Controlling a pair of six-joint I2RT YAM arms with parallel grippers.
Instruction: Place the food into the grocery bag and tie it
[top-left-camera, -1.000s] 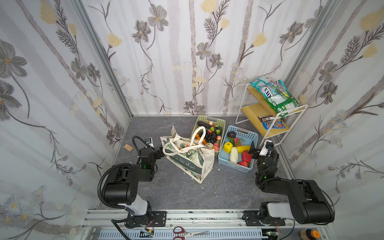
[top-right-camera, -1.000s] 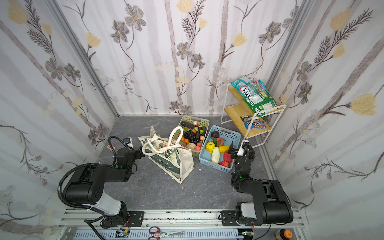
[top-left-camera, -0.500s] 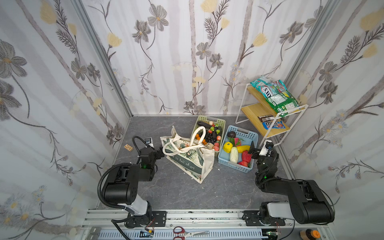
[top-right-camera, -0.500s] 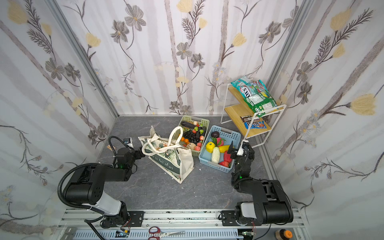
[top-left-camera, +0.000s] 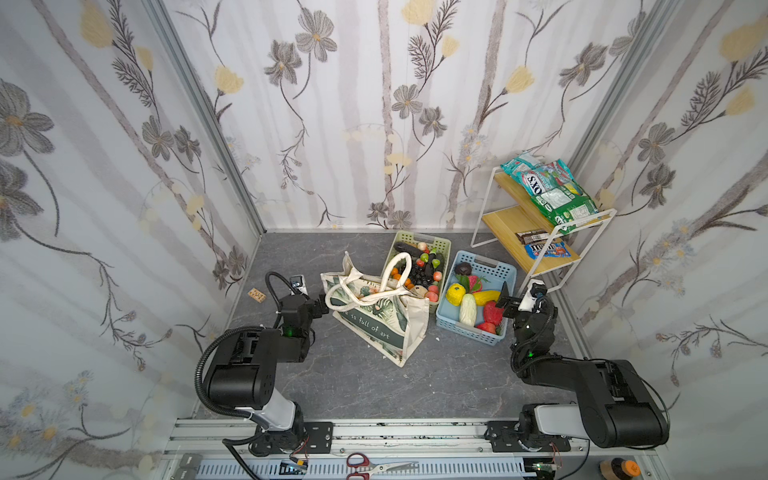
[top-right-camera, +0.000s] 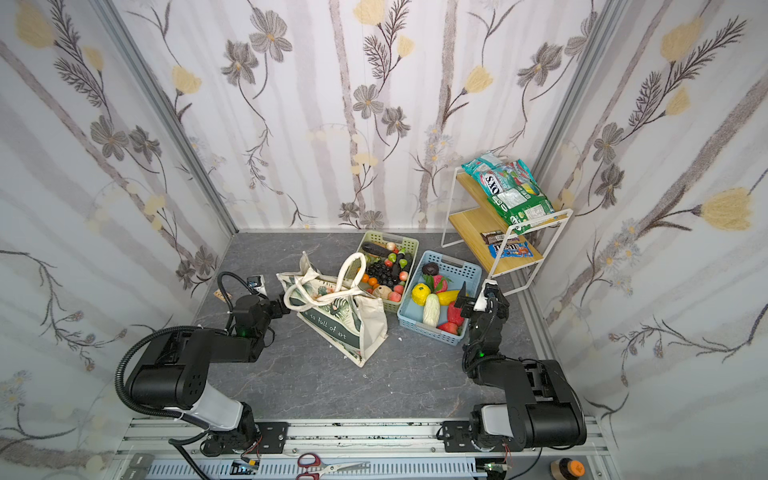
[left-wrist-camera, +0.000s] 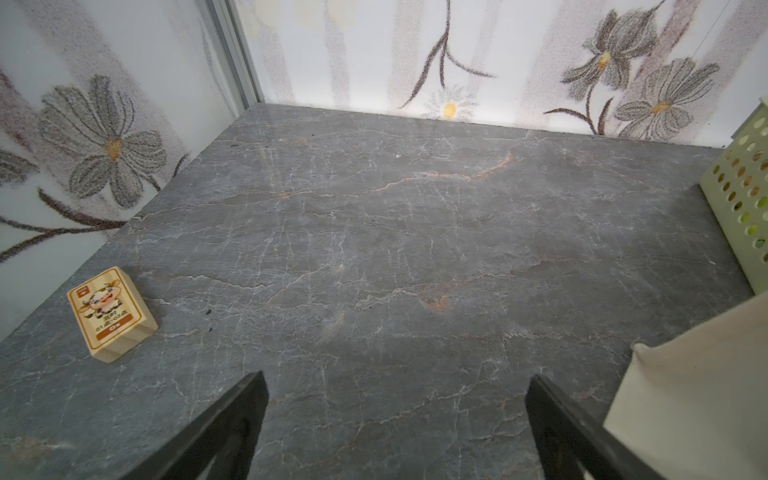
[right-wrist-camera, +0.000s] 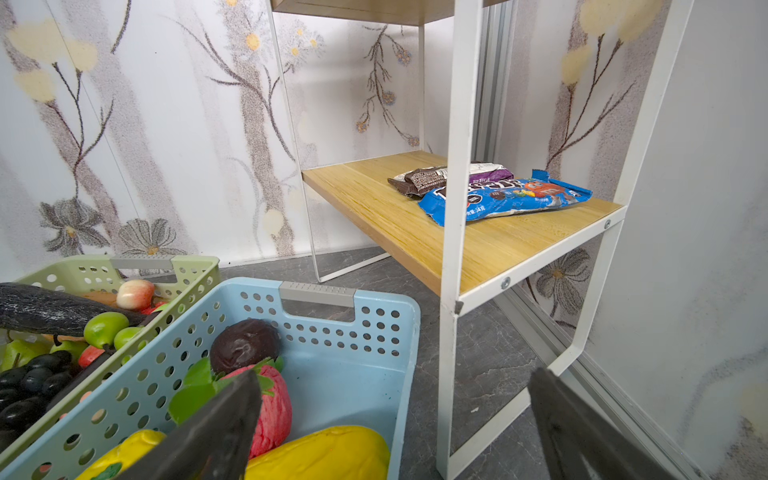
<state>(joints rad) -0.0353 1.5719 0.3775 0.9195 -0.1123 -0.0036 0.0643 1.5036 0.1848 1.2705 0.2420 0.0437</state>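
Both claws are released and empty. The left claw sits just beside the grocery bag. The right claw straddles the blue basket wall. The food lies in this and the green basket. Centre the right claw over one fruit, clear of the wall.

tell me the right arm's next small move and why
Probably ease the right gripper down onto the strawberry in the blue basket: its fingers stand open and empty close by, and the grocery bag stands nearby.

grocery bag: "is full of art" | snack pkt: "OXS"
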